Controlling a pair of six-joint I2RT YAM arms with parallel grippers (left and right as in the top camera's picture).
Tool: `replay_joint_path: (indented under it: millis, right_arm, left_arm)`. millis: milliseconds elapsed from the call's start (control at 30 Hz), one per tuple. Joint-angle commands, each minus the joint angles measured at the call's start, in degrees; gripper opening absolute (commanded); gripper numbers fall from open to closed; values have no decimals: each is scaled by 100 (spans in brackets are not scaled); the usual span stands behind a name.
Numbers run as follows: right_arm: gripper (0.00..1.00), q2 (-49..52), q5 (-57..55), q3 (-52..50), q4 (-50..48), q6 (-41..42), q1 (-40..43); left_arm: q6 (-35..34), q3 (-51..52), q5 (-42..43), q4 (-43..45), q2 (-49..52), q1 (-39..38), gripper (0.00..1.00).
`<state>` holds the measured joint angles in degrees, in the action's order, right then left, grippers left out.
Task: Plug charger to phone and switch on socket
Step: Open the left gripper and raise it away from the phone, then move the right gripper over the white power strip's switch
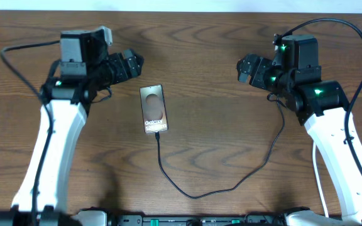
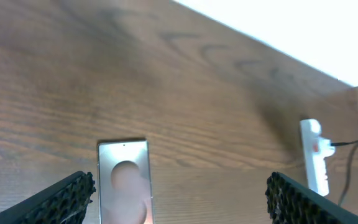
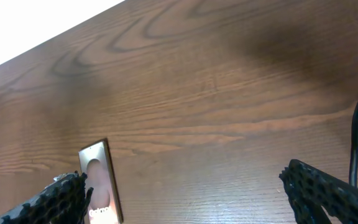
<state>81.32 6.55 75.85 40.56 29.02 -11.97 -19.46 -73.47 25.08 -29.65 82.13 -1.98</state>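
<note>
I'm holding my left gripper (image 1: 134, 63) and right gripper (image 1: 241, 68) spread wide, pinching nothing, hovering either side of the phone (image 1: 154, 110) lying flat mid-table. The charger (image 1: 159, 154) is apparently sitting in its near end already; I'm judging the socket (image 2: 314, 155) switch is left to press.

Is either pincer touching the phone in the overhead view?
No, the left pincer and the right pincer are both off to the sides of the phone, with a clear gap to each.
</note>
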Motion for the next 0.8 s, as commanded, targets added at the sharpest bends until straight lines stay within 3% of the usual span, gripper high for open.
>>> replay_joint_path:
  millis: [0,333,767]
  right_arm:
    - [99,-4,-44,26,-44,-103,55]
    - [99,-343,601,772,570,-221,1250]
    - [99,-332,844,804,1311,-931,2291]
  left_arm:
    - [37,-2,-68,-31,-350,28,91]
    - [35,-2,-70,-76,-809,28,91]
    - [37,0,-72,-103,-807,28,91]
